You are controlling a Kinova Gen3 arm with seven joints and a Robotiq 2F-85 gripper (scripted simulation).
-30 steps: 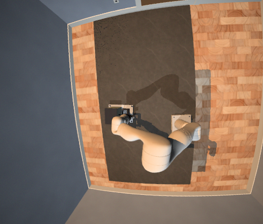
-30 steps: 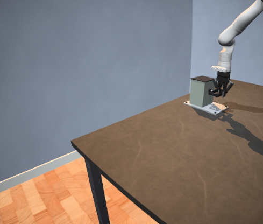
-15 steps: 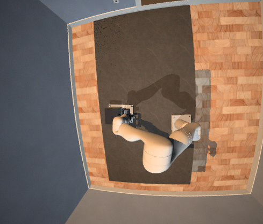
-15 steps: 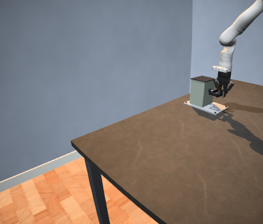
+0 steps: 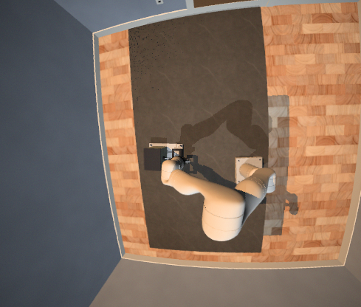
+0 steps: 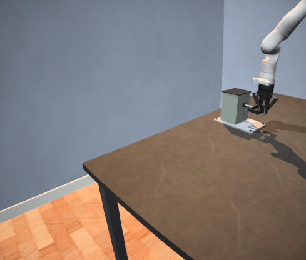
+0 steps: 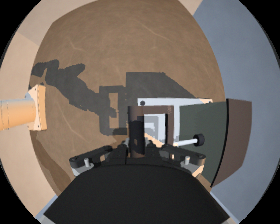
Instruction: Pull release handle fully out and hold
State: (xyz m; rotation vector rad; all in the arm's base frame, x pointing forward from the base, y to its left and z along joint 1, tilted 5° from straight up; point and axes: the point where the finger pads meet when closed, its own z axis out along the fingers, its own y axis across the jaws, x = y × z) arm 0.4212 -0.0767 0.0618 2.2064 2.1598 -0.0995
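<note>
The release handle's grey-green housing (image 6: pixel 234 107) (image 5: pixel 154 158) (image 7: pixel 207 125) has a dark top and stands on a pale base plate (image 6: pixel 255 126) (image 5: pixel 171 145) near the table's far edge. A silver rod (image 6: pixel 247 105) (image 7: pixel 185 141) sticks out of its side and ends in the dark handle grip (image 6: pixel 255 108) (image 7: pixel 135 131). My gripper (image 6: pixel 263 110) (image 5: pixel 189 162) (image 7: pixel 137 142) points down from above and is shut on that grip, clear of the housing and above the base plate. In the overhead view my wrist hides most of the grip.
The dark brown table (image 6: pixel 198 175) (image 5: pixel 197 74) carries the fixture and my arm's pale mounting plate (image 5: pixel 249 161) (image 7: pixel 18 112). Blue-grey walls stand close behind the housing. Wooden floor (image 5: pixel 308 74) lies around the table.
</note>
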